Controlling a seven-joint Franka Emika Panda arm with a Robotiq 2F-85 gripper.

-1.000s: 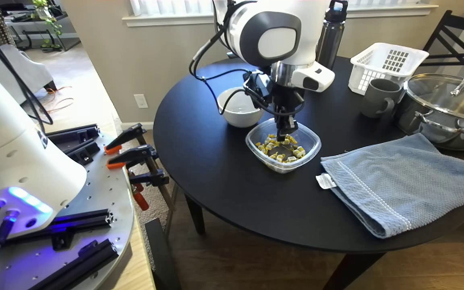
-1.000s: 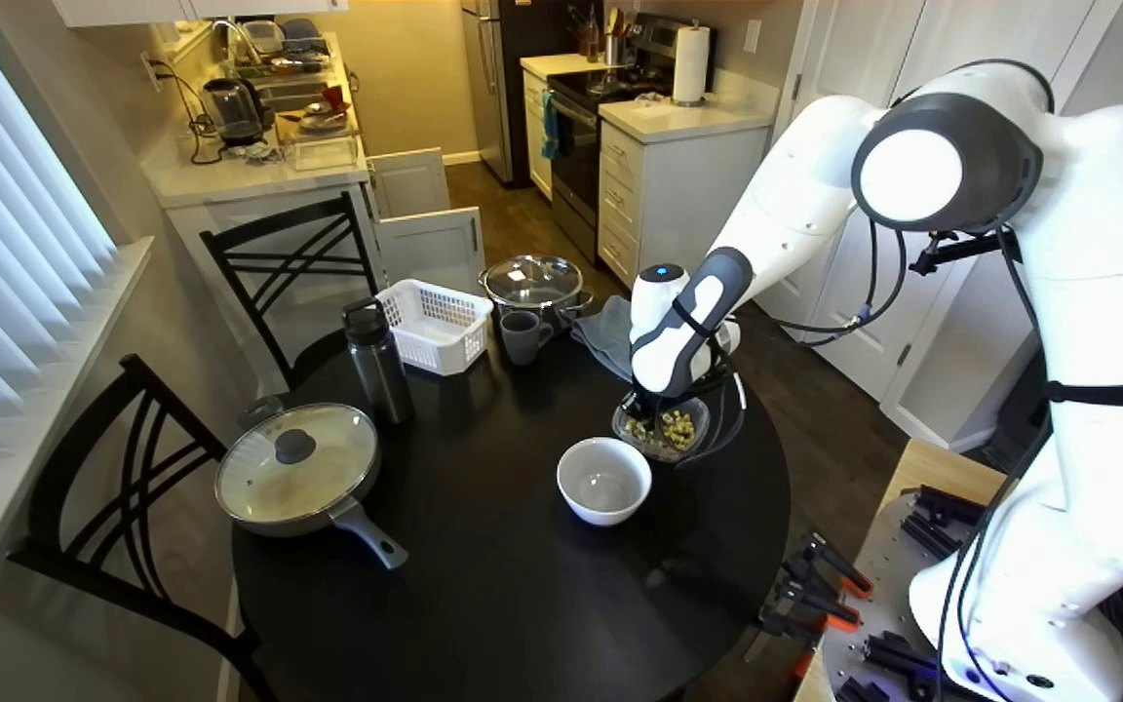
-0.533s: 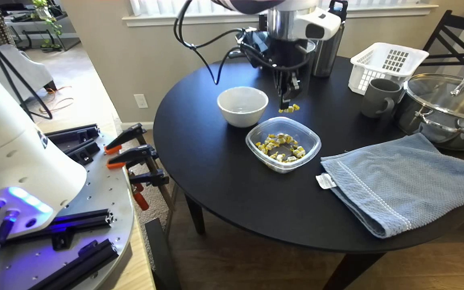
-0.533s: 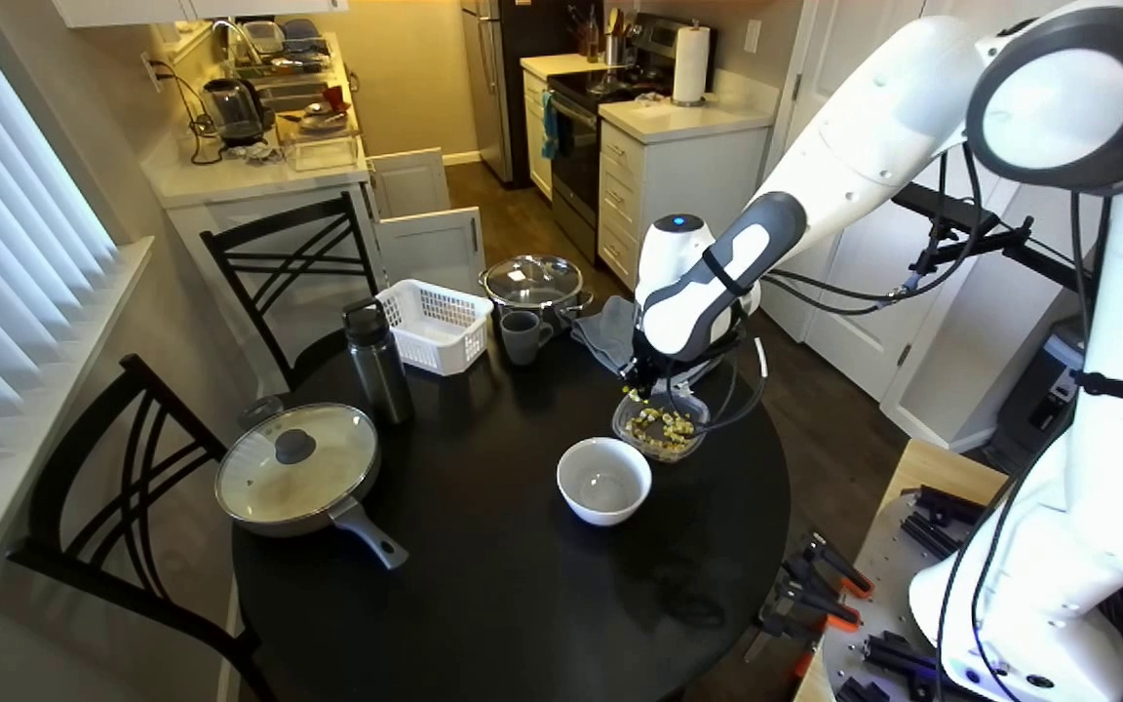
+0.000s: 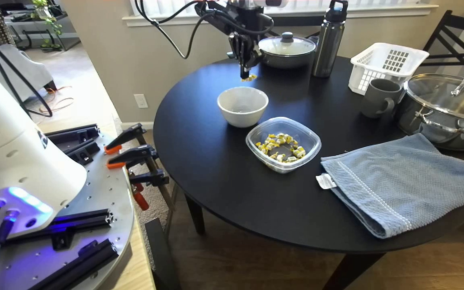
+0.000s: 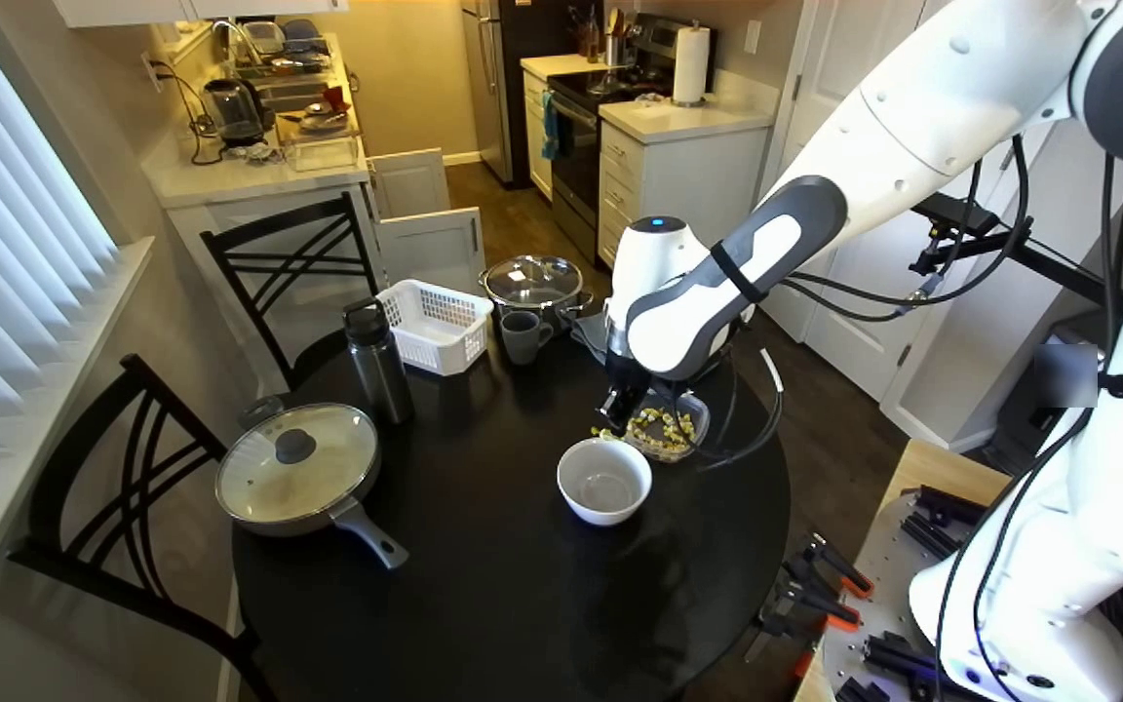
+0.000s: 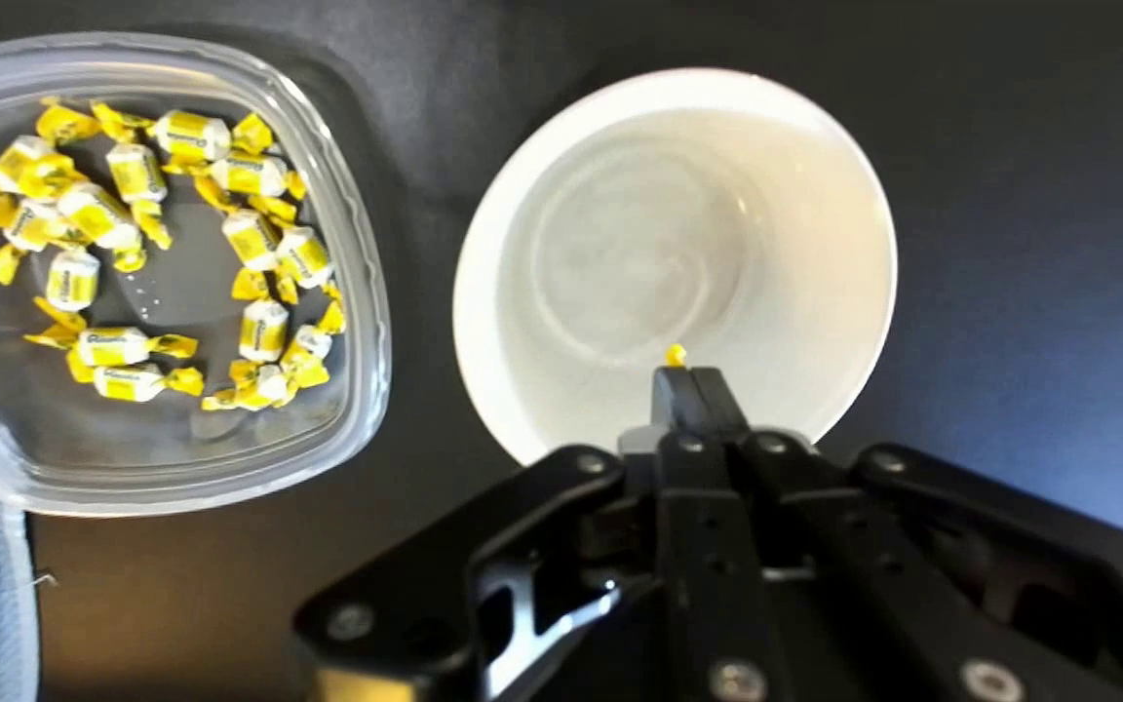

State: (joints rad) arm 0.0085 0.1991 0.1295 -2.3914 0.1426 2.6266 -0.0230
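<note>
My gripper [image 7: 686, 374] is shut on a wrapped candy, whose yellow wrapper tip [image 7: 676, 355] pokes out past the fingertips in the wrist view. In an exterior view more of this yellow-and-white candy [image 5: 250, 77] shows, held above table height near the white bowl [image 5: 241, 119]. From the wrist the bowl's pale inside [image 7: 620, 224] lies beneath the fingertips, and no candy shows in it. Beside the bowl sits a clear plastic container [image 7: 367, 312] with several yellow-and-white candies [image 7: 98, 216] scattered on its bottom. Most of the held candy is hidden from the wrist camera.
On the dark round table [image 5: 224, 173] lies a folded blue towel [image 5: 405, 181]. Farther off stand a lidded pan [image 6: 298, 468], a steel bottle [image 6: 378, 366], a white basket [image 6: 440, 341], a grey mug [image 5: 381, 96] and a lidded pot [image 5: 441, 121].
My gripper has risen out of the clear container with a candy and moved sideways to over the white bowl. Bowl and container have stayed in place.
</note>
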